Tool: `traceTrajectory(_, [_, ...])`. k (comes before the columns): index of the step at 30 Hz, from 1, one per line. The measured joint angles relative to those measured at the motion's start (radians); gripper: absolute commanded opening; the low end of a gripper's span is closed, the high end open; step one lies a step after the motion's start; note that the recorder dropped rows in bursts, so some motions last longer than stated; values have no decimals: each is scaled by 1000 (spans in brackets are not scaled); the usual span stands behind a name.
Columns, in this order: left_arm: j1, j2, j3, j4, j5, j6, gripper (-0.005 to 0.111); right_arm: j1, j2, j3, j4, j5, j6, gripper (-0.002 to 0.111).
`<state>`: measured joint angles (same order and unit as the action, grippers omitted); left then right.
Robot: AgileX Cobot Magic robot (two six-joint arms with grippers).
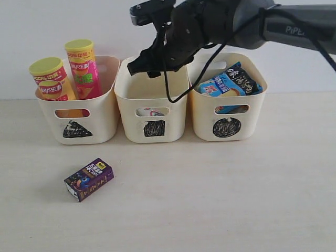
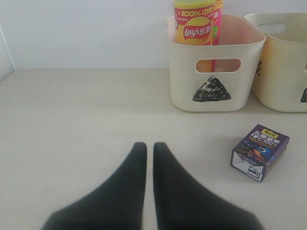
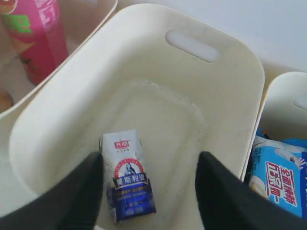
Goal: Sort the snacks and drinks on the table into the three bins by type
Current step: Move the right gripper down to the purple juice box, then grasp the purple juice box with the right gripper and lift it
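Three cream bins stand in a row. The triangle bin holds the orange-yellow Lay's can and the pink Lay's can. My right gripper hangs open above the square bin; the white and blue-purple carton lies flat on that bin's floor below the jaws, free of them. The circle bin holds a blue snack bag and a dark one. An orange bag does not show. The dark purple carton lies on the table in front of the triangle bin. My left gripper is shut and empty, well above the table, left of that carton.
The light table runs wide in front of the bins. A white wall stands close behind them. My right arm and its cable reach in from the upper right, above the circle bin.
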<state>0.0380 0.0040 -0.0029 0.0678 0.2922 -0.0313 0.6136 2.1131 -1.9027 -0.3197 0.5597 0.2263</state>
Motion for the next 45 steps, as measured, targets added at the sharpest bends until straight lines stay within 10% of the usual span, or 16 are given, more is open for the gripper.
traceTrajectory(4, [0, 0, 0, 0, 0, 0, 4, 67, -41, 0, -2, 109, -36, 0])
traceTrajectory(21, [0, 0, 0, 0, 0, 0, 4, 173, -38, 0, 522, 381, -425, 1])
traceTrajectory(26, [0, 0, 0, 0, 0, 0, 4, 173, 18, 0, 541, 391, -460, 35])
traceTrajectory(29, [0, 0, 0, 0, 0, 0, 4, 176, 61, 0, 545, 366, -481, 91])
traceTrajectory(31, [0, 0, 0, 0, 0, 0, 4, 187, 85, 0, 549, 328, -498, 105])
traceTrajectory(45, [0, 0, 0, 0, 0, 0, 4, 254, 190, 0, 519, 107, -532, 105])
